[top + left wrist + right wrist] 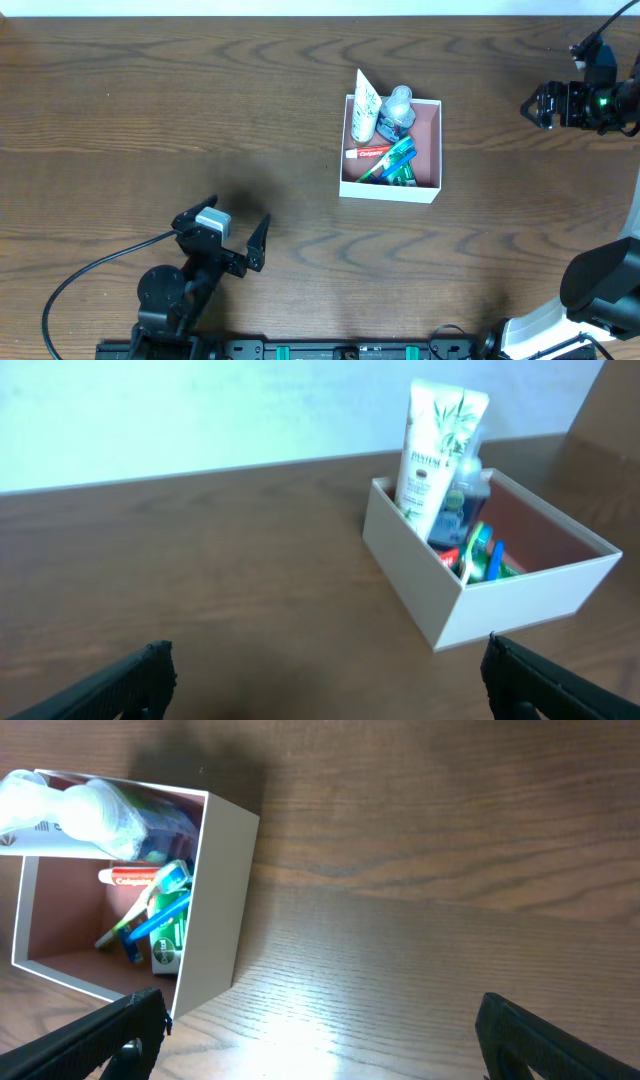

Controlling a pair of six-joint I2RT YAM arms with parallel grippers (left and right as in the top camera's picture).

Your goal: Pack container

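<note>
The container (389,191) is a shallow white box with a pink inside, standing right of the table's middle. In it are a white tube (365,104) leaning on the far wall, a clear bottle (398,108), a red and white toothpaste (367,153) and blue and green toothbrushes (392,163). My left gripper (240,211) is open and empty near the front left, well apart from the box. The left wrist view has the container (520,600) ahead to the right, beyond the left gripper (328,660). My right gripper (530,106) hangs open and empty at the far right, with the container (215,890) to its left.
The brown wooden table (150,100) runs to a pale far edge. A black cable (90,270) loops by the left arm's base. The right arm's base (600,290) stands at the front right corner.
</note>
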